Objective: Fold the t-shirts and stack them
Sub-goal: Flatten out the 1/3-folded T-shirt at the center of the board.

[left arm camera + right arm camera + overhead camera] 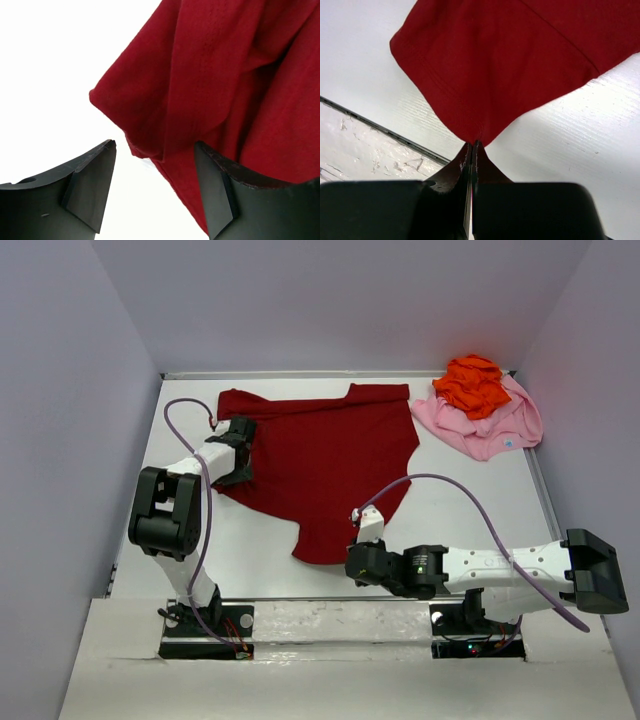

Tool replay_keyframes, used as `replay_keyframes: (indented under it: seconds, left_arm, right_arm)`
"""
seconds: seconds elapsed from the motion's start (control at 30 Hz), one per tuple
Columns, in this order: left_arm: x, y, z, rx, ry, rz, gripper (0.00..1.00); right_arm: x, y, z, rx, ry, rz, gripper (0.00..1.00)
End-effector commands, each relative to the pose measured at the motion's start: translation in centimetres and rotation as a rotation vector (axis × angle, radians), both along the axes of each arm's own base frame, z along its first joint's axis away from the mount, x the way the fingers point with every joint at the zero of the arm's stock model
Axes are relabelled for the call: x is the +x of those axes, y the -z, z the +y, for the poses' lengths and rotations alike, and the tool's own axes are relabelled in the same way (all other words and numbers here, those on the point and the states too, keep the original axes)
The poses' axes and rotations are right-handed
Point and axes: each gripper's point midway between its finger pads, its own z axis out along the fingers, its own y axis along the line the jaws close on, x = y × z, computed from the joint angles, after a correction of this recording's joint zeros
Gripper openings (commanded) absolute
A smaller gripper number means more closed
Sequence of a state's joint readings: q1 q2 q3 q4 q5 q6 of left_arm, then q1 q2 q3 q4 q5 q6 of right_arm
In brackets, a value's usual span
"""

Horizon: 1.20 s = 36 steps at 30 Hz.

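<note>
The dark red t-shirt [320, 455] lies spread over the middle of the white table, one corner drawn toward the near edge. My right gripper [350, 562] is shut on that near corner; in the right wrist view the jaws [474, 144] pinch the cloth [495, 60] at its tip. At the shirt's left side my left gripper [240, 465] stands open, and in its wrist view a folded cloth edge [225, 75] lies between and past the open fingers [155, 145] without being clamped. The orange t-shirt [472, 383] sits crumpled on the pink t-shirt [490, 425] at the back right.
The white table [450, 520] is enclosed by pale walls on the left, back and right. A dark groove [370, 122] marks its near edge, close beside my right gripper. Both arm bases stand on the front ledge.
</note>
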<state>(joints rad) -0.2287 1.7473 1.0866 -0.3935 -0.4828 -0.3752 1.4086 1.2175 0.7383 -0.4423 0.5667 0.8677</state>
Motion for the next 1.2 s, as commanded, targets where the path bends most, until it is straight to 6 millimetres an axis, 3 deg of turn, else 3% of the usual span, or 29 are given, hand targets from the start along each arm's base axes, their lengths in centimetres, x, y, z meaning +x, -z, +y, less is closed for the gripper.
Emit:
replay_keyframes:
  seconds: [0.0,0.13,0.23,0.47,0.5,0.63,0.73,0.83,0.87,0.93,0.97,1.07,1.17]
  left_arm:
    - [-1.2,-0.2,1.5,0.066,-0.025,0.022,0.74]
    - [-1.2,0.4,1.7,0.070,-0.028,0.037,0.73]
    - [-1.0,0.8,1.9,0.069,-0.034,0.044,0.65]
    - [-0.5,1.1,2.1,0.054,-0.033,0.046,0.17]
    - [-0.5,1.2,2.1,0.054,-0.030,0.049,0.00]
    - [-0.4,0.9,2.1,0.051,-0.036,0.034,0.00]
    - [0.0,-1.0,1.9,0.036,-0.041,-0.020,0.00]
    - [0.4,-5.1,1.3,-0.020,-0.040,-0.132,0.00]
    - [0.4,-7.6,1.2,-0.044,-0.039,-0.202,0.00]
    - [0.2,-10.3,1.3,-0.061,-0.045,-0.274,0.00]
    - [-0.1,-13.0,1.5,-0.074,-0.056,-0.348,0.00]
    - [-0.7,-17.5,1.9,-0.108,-0.061,-0.467,0.00]
    - [-1.2,-20.0,2.1,-0.121,-0.057,-0.528,0.00]
  right_arm:
    - [0.7,-2.5,0.9,0.071,0.030,-0.045,0.00]
    - [0.7,-2.7,0.5,0.083,0.029,-0.047,0.00]
    - [0.5,-2.9,0.1,0.102,0.029,-0.045,0.00]
    - [0.5,-2.9,-0.5,0.109,0.032,-0.048,0.00]
    - [0.5,-2.7,-0.5,0.106,0.033,-0.044,0.00]
    - [0.6,-2.8,-0.5,0.102,0.035,-0.050,0.00]
    - [1.0,-3.3,-1.2,0.103,0.065,-0.073,0.00]
    - [1.8,-4.8,-2.4,0.113,0.105,-0.118,0.00]
    - [1.9,-5.2,-2.9,0.104,0.114,-0.129,0.00]
    - [2.5,-6.5,-3.6,0.113,0.136,-0.171,0.00]
    - [2.7,-7.8,-3.9,0.133,0.142,-0.187,0.00]
    - [3.3,-10.1,-4.9,0.139,0.167,-0.236,0.00]
    - [3.9,-11.4,-5.9,0.123,0.196,-0.279,0.00]
